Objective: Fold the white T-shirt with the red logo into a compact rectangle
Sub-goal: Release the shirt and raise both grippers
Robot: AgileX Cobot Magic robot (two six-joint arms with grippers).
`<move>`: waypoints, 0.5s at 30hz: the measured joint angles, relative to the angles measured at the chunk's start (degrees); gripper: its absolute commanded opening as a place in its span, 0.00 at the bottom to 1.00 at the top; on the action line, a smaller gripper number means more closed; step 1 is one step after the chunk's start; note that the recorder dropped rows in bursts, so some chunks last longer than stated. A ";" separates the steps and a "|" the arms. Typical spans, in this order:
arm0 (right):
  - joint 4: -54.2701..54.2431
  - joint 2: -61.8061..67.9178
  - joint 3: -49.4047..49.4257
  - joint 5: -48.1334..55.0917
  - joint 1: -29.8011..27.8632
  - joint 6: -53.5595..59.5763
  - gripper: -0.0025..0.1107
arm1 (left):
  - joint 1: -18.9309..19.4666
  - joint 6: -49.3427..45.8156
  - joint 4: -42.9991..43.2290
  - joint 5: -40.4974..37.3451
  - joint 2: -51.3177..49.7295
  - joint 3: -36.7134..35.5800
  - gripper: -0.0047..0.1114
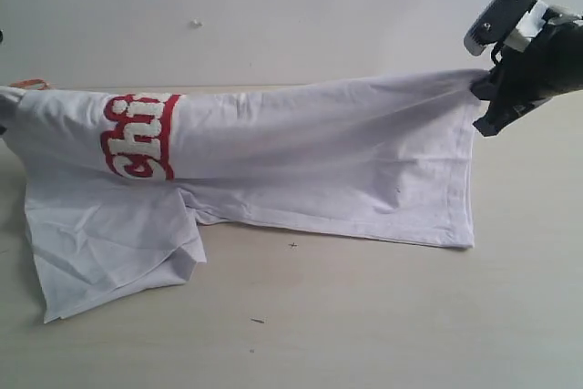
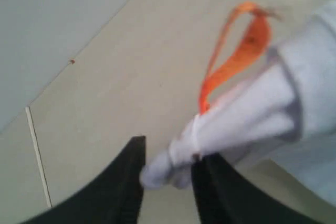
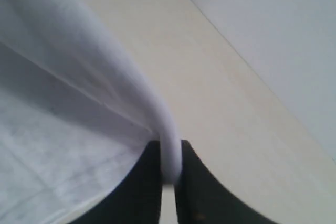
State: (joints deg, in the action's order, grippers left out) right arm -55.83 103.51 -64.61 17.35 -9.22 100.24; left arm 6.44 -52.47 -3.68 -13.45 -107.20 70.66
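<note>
While taut (lengthwise), white T-shirt (image 1: pixel 301 161).

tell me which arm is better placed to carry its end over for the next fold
Probably right: the right gripper pinches the white T-shirt tightly by its hem, lifted off the table. The left gripper has only a collar bunch, looking loose.

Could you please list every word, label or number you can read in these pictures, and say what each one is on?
"Chi": white bubbly letters on the red logo across the shirt; the rest of the word wraps out of sight around the fold.
Orange tag at the collar: blurred, and no text can be made out on it.
Nothing else in the three views carries writing.
</note>
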 measured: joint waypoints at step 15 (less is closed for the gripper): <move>-1.12 1.45 -3.28 -8.88 0.00 -10.09 0.20 | 0.00 15.80 0.00 5.72 -1.17 0.00 0.04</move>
State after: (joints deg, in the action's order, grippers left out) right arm -56.95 104.96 -67.89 8.46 -9.22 90.15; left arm 6.44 -36.68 -3.68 -7.73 -108.37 70.66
